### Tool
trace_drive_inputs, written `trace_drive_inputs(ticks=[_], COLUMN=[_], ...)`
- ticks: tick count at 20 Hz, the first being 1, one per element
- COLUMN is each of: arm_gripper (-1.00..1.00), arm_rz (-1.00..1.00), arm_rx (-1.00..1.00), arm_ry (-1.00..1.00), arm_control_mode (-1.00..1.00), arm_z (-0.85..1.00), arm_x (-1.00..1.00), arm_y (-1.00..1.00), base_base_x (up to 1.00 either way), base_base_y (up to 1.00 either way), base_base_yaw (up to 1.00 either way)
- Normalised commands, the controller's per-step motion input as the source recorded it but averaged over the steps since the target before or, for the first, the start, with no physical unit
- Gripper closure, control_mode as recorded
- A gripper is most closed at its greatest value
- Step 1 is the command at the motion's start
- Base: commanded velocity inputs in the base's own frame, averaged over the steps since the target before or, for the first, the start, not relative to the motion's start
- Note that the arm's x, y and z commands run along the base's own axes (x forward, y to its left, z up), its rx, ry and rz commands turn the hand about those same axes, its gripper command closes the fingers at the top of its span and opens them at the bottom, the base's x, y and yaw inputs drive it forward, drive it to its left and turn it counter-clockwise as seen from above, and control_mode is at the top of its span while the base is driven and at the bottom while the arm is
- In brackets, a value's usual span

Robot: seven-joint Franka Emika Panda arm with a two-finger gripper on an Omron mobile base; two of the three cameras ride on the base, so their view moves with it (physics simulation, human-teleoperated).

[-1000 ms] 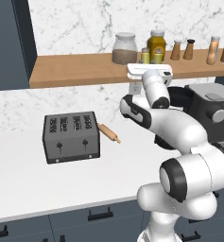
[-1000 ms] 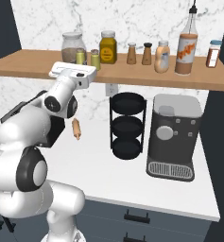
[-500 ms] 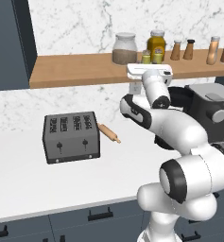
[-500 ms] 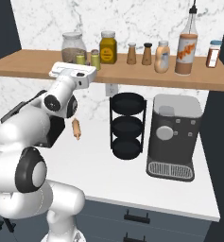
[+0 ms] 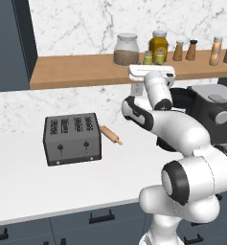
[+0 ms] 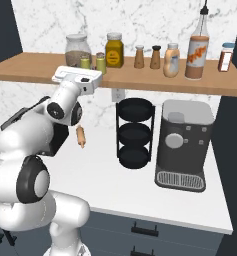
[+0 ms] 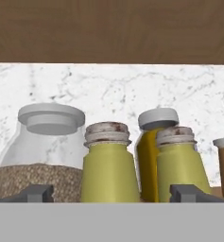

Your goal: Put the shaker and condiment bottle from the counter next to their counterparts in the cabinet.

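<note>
shelf: cabinet (image 5: pixel 76 72) carries glass jar (image 5: pixel 126 49), amber jar (image 5: pixel 159 45), two yellow-green shakers (image 5: pixel 153 59) just beside each other, brown shakers (image 5: pixel 186 50) | claw (image 5: pixel 151 72): at shelf edge below shakers | surface (image 5: pixel 28 182): toaster (image 5: pixel 72 139), rolling pin (image 5: pixel 110 135) beside it

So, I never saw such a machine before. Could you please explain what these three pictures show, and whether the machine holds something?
It is a white robot arm in a simulated kitchen. Two pictures come from cameras behind it, left and right; the third looks out from its hand. Its end effector is raised at the wooden shelf and open, holding nothing. Straight ahead of it on the shelf stand two small yellow-green shakers, among jars and bottles. The peach bottle stands further along the shelf. On the counter below are a toaster, a rolling pin, a black rack and a coffee machine.
</note>
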Motion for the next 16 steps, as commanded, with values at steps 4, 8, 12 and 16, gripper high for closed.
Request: trace_drive_inputs(ticks=[4, 8, 12, 16], arm_gripper=[-1.0, -1.0, -1.0, -1.0], arm_rz=[0.0, 0.0, 0.0, 0.0], arm_rx=[0.01, 0.0, 0.0, 0.0], arm_ry=[-0.22, -0.27, -0.28, -0.26], arm_control_mode=[-1.0, -1.0, -1.0, -1.0], arm_z=[-0.48, -0.6, -0.64, -0.69], arm_x=[-0.52, -1.0, -1.0, -1.0], arm_y=[-0.12, -0.01, 0.0, 0.0], base_base_x=[0.0, 0.0, 0.0, 0.0], base_base_y=[0.0, 0.0, 0.0, 0.0], base_base_yaw=[0.0, 0.0, 0.0, 0.0])
